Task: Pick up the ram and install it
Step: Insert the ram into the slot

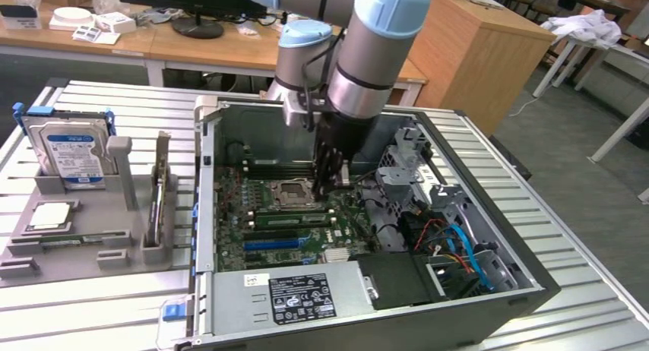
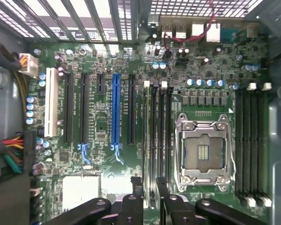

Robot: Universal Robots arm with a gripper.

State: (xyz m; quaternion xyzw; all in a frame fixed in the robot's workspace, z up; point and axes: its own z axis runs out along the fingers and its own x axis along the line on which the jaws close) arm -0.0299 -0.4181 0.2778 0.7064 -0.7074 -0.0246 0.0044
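Observation:
A ram (image 1: 69, 238), a thin green stick, lies flat in the grey fixture (image 1: 117, 214) at the exterior view's left, far from the arm. My gripper (image 1: 327, 190) reaches down into the open computer case, just above the motherboard beside the CPU socket (image 1: 292, 191). Seen from the wrist, the gripper (image 2: 149, 190) stands open, and its dark fingers (image 2: 136, 187) straddle one end of the memory slots (image 2: 158, 136) next to the socket (image 2: 204, 152). Another green stick with white labels (image 1: 289, 218) stands in those slots. I cannot tell whether the fingers touch it.
The fixture also carries a hard drive (image 1: 71, 150), a silver processor chip (image 1: 51, 214) and an upright card (image 1: 157, 199). Inside the case, a drive cage (image 1: 411, 165), coloured cables (image 1: 457, 245) and the power supply (image 1: 299, 294) crowd the arm. More memory slots (image 2: 250, 140) flank the socket.

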